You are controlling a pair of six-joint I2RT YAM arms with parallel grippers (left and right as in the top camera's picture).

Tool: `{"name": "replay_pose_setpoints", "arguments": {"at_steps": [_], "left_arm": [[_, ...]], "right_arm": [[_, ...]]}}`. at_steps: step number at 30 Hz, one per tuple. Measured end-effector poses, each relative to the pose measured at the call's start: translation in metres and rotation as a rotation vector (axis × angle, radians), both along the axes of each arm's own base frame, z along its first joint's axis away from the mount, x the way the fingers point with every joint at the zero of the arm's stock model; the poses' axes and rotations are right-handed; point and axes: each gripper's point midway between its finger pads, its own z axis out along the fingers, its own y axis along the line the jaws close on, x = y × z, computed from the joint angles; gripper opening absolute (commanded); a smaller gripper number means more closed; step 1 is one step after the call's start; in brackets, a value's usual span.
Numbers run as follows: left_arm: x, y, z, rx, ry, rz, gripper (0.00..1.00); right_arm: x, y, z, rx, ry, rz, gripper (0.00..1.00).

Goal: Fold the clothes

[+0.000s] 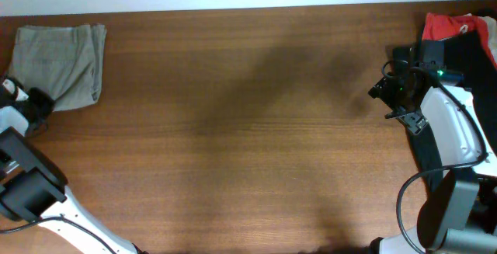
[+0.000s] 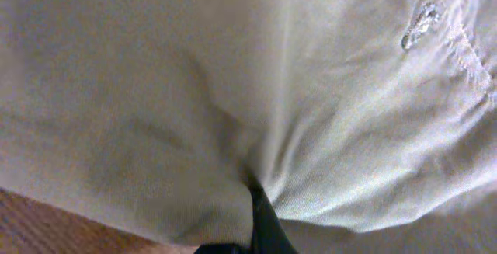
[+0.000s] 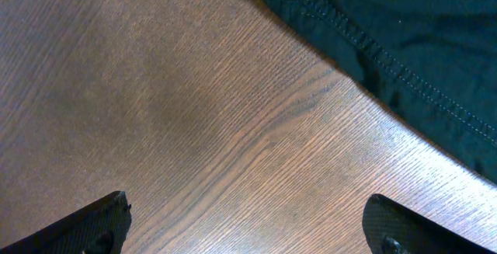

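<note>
At the far left corner of the table [image 1: 233, 130] lie the khaki shorts [image 1: 60, 66], folded into a nearly square bundle. Its edges run about parallel to the table's edges, and I can't make out a clear long axis. My left pincer [image 1: 36, 102] sits at the bundle's near left corner. In the left wrist view the pale cloth [image 2: 233, 91] fills almost everything and puckers toward one dark finger [image 2: 265, 224], so I read that pincer as clamped on the shorts. A small clear button [image 2: 422, 26] sits beside a stitched seam at the upper right of that view.

At the right side, my right pincer [image 1: 392, 91] hangs over bare wood with its jaws wide apart [image 3: 248, 234], holding nothing. Just beyond it the hemmed edge of the black shorts [image 3: 404, 36] runs diagonally, from far left to near right. In the overhead view the black shorts [image 1: 475, 48] lie at the far right edge, with the red-orange garment [image 1: 446, 27] at their far side.
</note>
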Motion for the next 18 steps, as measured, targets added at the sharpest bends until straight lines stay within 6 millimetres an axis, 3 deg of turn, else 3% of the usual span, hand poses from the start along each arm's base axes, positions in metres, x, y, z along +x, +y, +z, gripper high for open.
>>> {"name": "replay_pose_setpoints", "arguments": {"at_steps": [7,11,14,18], "left_arm": [[0.004,0.0,0.002,0.004,-0.021,-0.016,0.01],[0.028,-0.013,0.003,0.028,-0.071,-0.04,0.02],[0.059,-0.036,0.006,0.07,-0.123,-0.089,0.02],[0.082,-0.058,0.006,0.081,-0.154,-0.079,0.01]], "right_arm": [[0.0,0.0,0.0,0.0,0.0,0.0,0.99],[0.0,0.0,0.0,0.0,0.0,0.0,0.98],[0.0,0.0,0.0,0.0,0.0,0.0,0.99],[0.0,0.0,0.0,0.0,0.0,0.0,0.99]]}}
